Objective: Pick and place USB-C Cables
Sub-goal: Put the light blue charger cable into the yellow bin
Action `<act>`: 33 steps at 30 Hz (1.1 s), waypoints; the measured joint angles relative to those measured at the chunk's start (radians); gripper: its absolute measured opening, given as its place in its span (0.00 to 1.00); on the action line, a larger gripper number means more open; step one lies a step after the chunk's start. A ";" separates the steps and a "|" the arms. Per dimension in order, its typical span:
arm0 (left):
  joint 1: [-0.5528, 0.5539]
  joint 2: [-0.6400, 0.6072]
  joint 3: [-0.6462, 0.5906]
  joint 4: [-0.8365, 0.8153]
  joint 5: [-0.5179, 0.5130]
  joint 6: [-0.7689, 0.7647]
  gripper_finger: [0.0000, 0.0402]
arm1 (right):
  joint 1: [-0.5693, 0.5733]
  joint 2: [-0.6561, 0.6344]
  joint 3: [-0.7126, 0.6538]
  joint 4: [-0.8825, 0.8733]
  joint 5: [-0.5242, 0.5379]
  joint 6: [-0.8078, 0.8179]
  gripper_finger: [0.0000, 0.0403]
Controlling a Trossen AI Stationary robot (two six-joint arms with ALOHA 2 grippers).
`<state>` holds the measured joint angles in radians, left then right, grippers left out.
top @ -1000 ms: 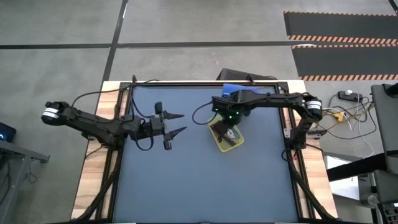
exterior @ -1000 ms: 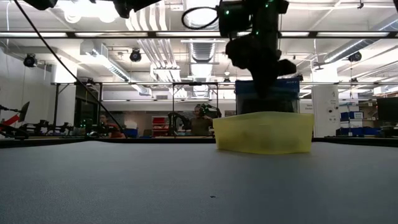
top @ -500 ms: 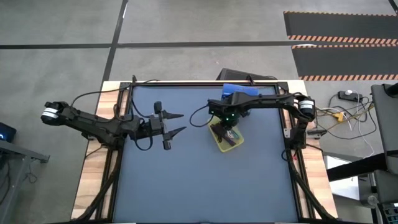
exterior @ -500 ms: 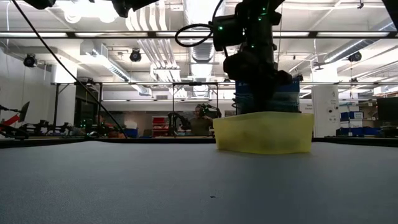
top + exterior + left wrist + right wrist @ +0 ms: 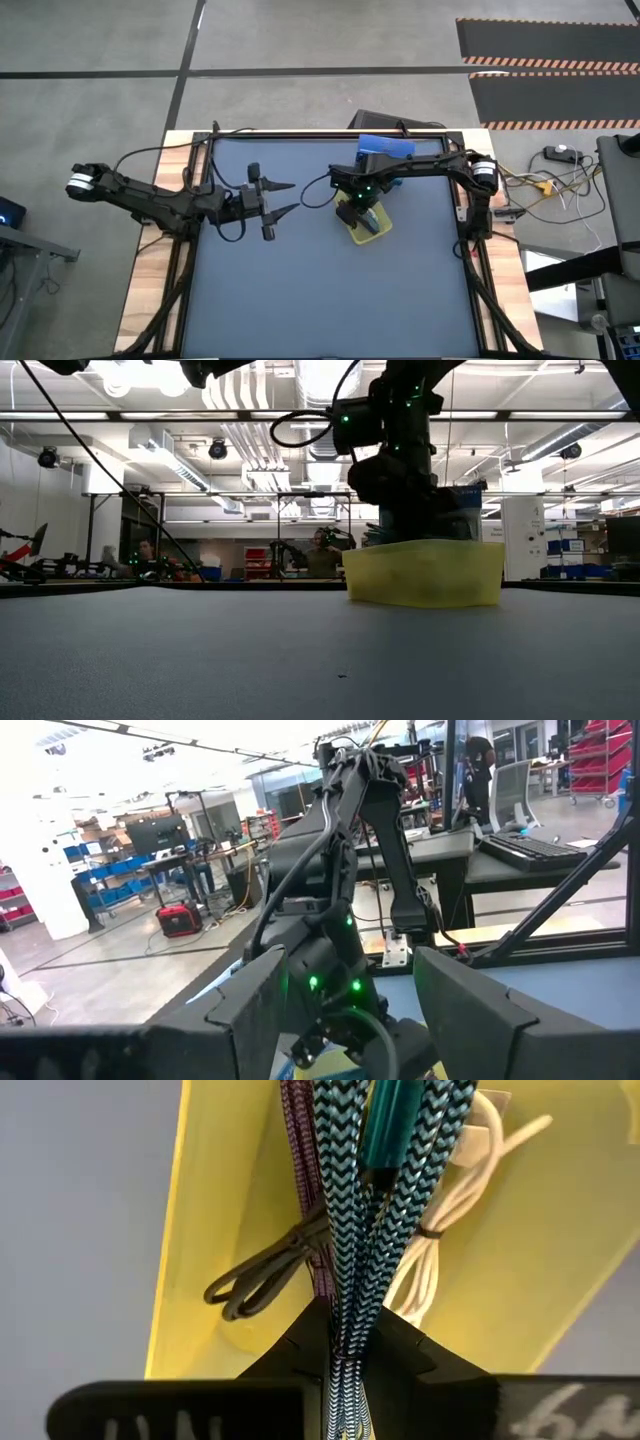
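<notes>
While low view hides bin (image 5: 423,573) contents | right hand (image 5: 345,1345) pinches teal cable (image 5: 385,1190) | left hand (image 5: 283,198) apart

So the high cam sits overhead looking straight down – whole table (image 5: 330,290) plus the floor around it. The low cam is parked at tabletop level, facing across the mat into the workshop. Both catch the yellow tray (image 5: 366,226), far from above, side-on and closer down low (image 5: 424,572). The left wrist cam looks level across the table toward the other arm and the room, while the right wrist cam stares down right into that same tray (image 5: 560,1260) – super close.
</notes>
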<state>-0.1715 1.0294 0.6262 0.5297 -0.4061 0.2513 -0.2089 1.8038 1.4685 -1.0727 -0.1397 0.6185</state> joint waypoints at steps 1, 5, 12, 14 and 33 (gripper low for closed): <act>0.000 0.000 0.000 0.000 0.000 0.000 0.50 | 0.002 0.006 0.000 0.004 0.000 -0.001 0.07; 0.000 0.000 0.000 0.000 0.000 0.000 0.50 | 0.002 0.024 0.000 0.009 0.000 -0.010 0.07; 0.000 0.000 0.000 0.000 0.000 0.000 0.50 | 0.002 0.031 0.000 0.022 0.001 -0.029 0.07; 0.000 0.000 0.000 0.000 0.000 0.000 0.50 | 0.002 0.031 0.000 0.040 0.001 -0.030 0.07; 0.000 0.000 0.000 -0.001 0.000 -0.003 0.50 | 0.006 0.072 0.000 0.039 0.008 -0.162 0.07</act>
<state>-0.1715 1.0294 0.6262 0.5285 -0.4061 0.2479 -0.2031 1.8759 1.4681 -1.0336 -0.1318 0.4568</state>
